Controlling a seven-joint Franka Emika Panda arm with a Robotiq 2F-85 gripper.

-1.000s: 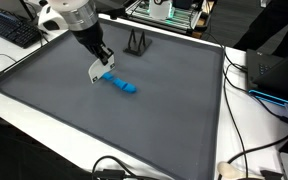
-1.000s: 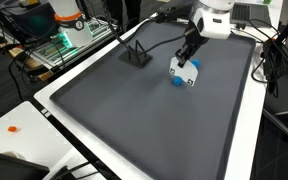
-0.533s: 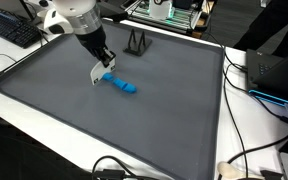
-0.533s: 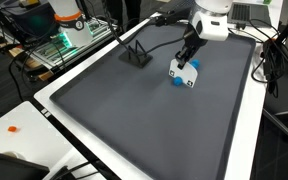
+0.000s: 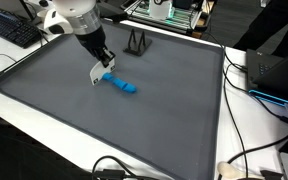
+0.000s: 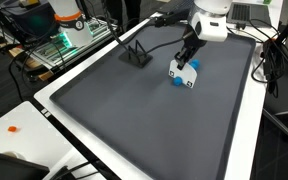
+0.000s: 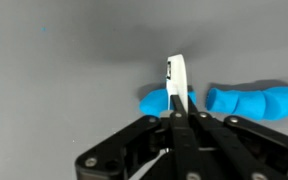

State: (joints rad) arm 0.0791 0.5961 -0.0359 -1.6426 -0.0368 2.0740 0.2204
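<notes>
My gripper (image 5: pixel 103 64) (image 6: pixel 189 60) is low over the dark grey mat (image 5: pixel 174 115) (image 6: pixel 144 125). Its fingers (image 7: pixel 177 108) are closed together on a thin white flat piece (image 7: pixel 178 75), which stands on edge and shows in both exterior views (image 5: pixel 96 71) (image 6: pixel 185 75). A lumpy blue object (image 5: pixel 122 86) (image 6: pixel 175 81) lies on the mat right beside the white piece. In the wrist view its blue parts (image 7: pixel 252 100) show on either side of the white piece. Whether the white piece touches the blue object is unclear.
A small black wire stand (image 5: pixel 136 42) (image 6: pixel 136 54) sits near one edge of the mat. A white border (image 5: pixel 234 120) frames the mat. A keyboard (image 5: pixel 12 30), cables (image 5: pixel 246 160) and electronics (image 6: pixel 69 30) lie around it. A small orange item (image 6: pixel 14 128) lies on the white table.
</notes>
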